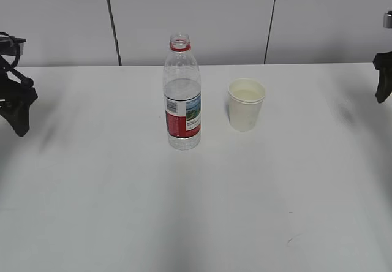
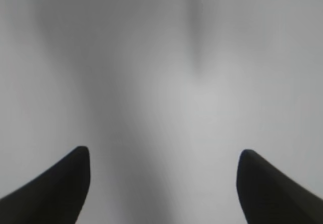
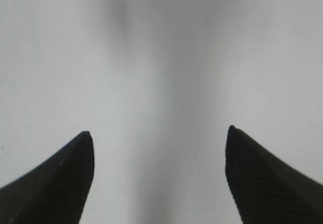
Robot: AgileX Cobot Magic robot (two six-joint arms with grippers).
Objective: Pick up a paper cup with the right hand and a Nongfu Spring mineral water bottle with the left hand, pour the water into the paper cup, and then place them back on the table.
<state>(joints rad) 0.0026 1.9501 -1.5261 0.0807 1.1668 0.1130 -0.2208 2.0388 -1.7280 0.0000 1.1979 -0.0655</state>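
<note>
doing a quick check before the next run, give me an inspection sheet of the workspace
surface: wide plain white table, small dark scuff mark near the front right.
job's things: tall clear ribbed plastic water bottle, uncapped, upright, partly filled; small white paper cup upright to its right, apart from it.
clutter: nothing seen.
grippers: left black two-finger tool open, holding nothing, at the left edge; right black two-finger tool open, holding nothing, at the right edge.
cables: loose black cables on the left arm.
surroundings: pale grey panelled wall with dark vertical seams.
</note>
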